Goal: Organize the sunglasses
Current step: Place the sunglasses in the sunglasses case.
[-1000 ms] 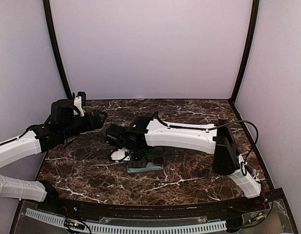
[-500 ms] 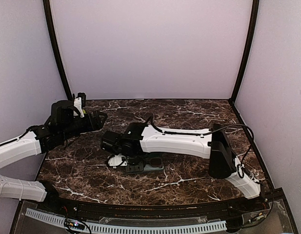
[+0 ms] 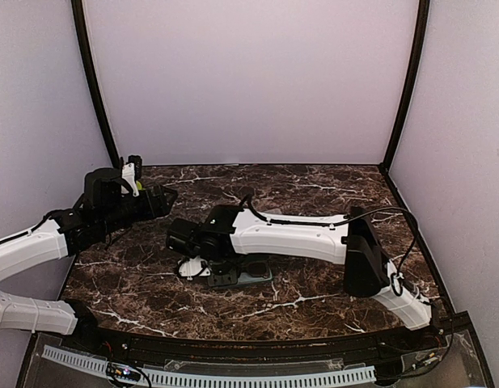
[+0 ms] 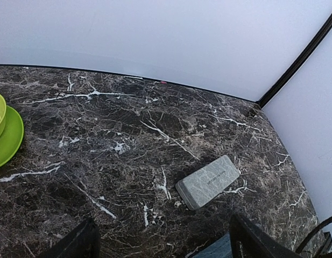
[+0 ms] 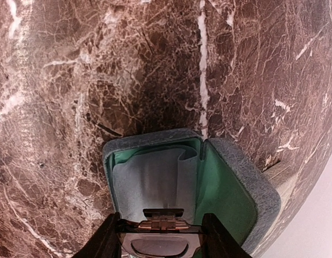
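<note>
Right wrist view: the right gripper (image 5: 161, 240), jaws half closed, clamps dark-framed sunglasses (image 5: 160, 226) over an open, pebbled blue-grey case (image 5: 246, 188) with smooth green lining and a pale cloth (image 5: 149, 183). The left wrist view shows the left gripper (image 4: 163, 239) spread wide and empty above the veined brown marble table (image 4: 101, 134) and a flat rectangular grey closed case (image 4: 207, 181).

Below me sits an open case (image 5: 246, 188), grey-blue outside and green within, with a pale blue cloth (image 5: 149, 183) lying in it. Across the dark marble table (image 4: 128, 123) I see a closed grey case (image 4: 207, 181) lying flat. Well apart from it, a lime-green plate (image 4: 9, 141) is cut off at the edge of view.
</note>
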`<state>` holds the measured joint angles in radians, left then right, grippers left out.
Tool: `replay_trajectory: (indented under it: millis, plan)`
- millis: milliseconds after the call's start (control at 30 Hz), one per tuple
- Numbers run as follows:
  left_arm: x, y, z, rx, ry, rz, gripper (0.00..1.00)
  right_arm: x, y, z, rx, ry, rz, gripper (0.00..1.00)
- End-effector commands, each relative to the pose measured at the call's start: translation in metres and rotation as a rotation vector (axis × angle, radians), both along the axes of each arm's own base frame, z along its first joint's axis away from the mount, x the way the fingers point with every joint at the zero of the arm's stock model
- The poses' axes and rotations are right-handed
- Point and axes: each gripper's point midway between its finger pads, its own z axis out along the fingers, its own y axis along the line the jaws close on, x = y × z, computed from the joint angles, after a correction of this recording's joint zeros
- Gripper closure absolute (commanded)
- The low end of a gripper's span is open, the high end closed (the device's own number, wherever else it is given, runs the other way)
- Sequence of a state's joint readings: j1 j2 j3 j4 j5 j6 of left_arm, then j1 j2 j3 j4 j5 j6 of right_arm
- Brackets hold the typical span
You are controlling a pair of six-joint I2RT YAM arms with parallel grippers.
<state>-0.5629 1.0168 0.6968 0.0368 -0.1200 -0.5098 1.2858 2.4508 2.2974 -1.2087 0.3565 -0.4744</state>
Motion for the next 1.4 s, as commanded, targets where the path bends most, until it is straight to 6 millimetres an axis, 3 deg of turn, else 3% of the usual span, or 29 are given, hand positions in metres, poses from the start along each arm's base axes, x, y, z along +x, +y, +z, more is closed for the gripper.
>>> replay_trajectory:
  millis: [0,1367]
  plan:
    - [-0.001,0.003,0.008,-0.026,-0.027,0.006,0.15,-0.005,0.003,-0.007,-0.015,-0.003,0.014,0.63]
    - [-0.006,0.006,0.004,-0.03,-0.03,0.009,0.15,-0.01,0.007,-0.022,-0.01,0.0,-0.014,0.45]
